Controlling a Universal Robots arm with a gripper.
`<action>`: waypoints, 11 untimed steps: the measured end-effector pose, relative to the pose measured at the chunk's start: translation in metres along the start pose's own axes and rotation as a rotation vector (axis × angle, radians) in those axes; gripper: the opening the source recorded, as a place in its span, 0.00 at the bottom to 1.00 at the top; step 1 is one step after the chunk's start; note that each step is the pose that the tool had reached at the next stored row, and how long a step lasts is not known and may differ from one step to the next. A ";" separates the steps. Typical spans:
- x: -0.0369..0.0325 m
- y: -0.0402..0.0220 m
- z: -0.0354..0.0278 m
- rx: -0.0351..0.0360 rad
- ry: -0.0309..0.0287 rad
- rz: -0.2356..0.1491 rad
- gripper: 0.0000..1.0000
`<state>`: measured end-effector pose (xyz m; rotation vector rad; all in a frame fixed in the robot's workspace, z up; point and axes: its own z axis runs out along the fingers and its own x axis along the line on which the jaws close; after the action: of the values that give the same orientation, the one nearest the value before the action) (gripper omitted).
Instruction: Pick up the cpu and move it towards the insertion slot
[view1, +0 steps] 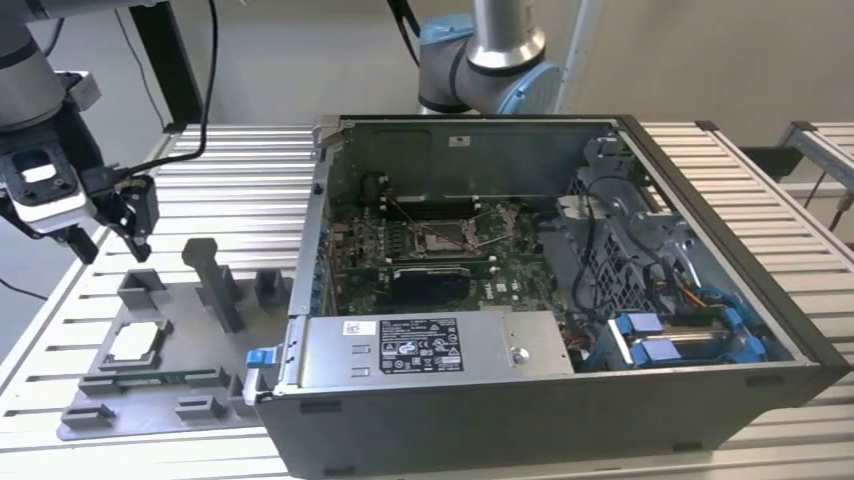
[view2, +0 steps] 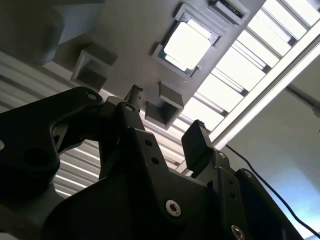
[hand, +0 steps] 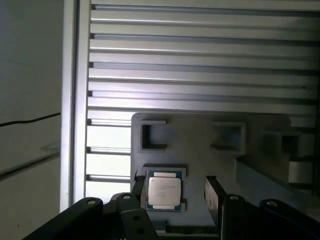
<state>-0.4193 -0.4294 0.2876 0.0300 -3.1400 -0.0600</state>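
fingers (hand: 212, 197) spread apart, empty, above cpu (hand: 164, 191)

One cpu (view1: 135, 342), one insertion slot (view1: 442, 237), one tray (view1: 187, 350), one computer case (view1: 534, 410).

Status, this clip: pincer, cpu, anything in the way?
Pincer open, empty, above the tray. Cpu flat in the tray, not gripped. Insertion slot uncovered; nothing blocking.
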 end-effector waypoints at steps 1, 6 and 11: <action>0.0002 -0.0004 0.0000 0.0000 0.0001 0.000 0.00; 0.0015 -0.0042 0.0005 0.0000 0.0000 0.000 0.00; 0.0028 -0.0086 0.0009 0.0000 0.0000 0.000 0.00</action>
<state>-0.4220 -0.4380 0.2864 0.0300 -3.1400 -0.0600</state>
